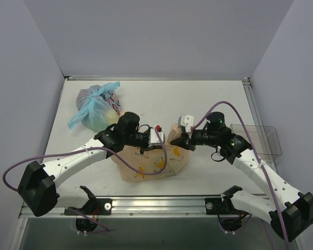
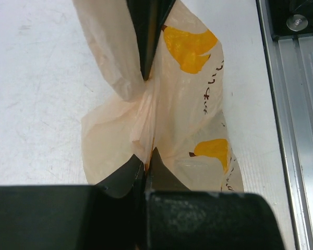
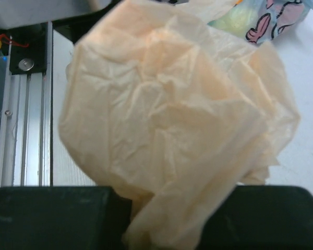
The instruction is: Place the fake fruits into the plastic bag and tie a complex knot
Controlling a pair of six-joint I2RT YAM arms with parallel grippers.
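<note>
The plastic bag (image 1: 152,162) lies crumpled at the table's near middle, peach with orange prints. My left gripper (image 1: 161,137) is above its top edge, and in the left wrist view it (image 2: 147,155) is shut on a gathered fold of the bag (image 2: 198,104). My right gripper (image 1: 180,137) faces it from the right. In its own wrist view the bag (image 3: 172,114) fills the frame, and a twisted strip of film runs down between the shut jaws (image 3: 164,232). A fake fruit shows through the clear bag at the back left. I cannot make out a knot.
A clear bag with light-blue tied handles (image 1: 96,104) lies at the back left, a yellow-green fruit inside it. A clear plastic box (image 1: 258,139) stands at the right edge. The aluminium rail (image 1: 161,200) runs along the near edge.
</note>
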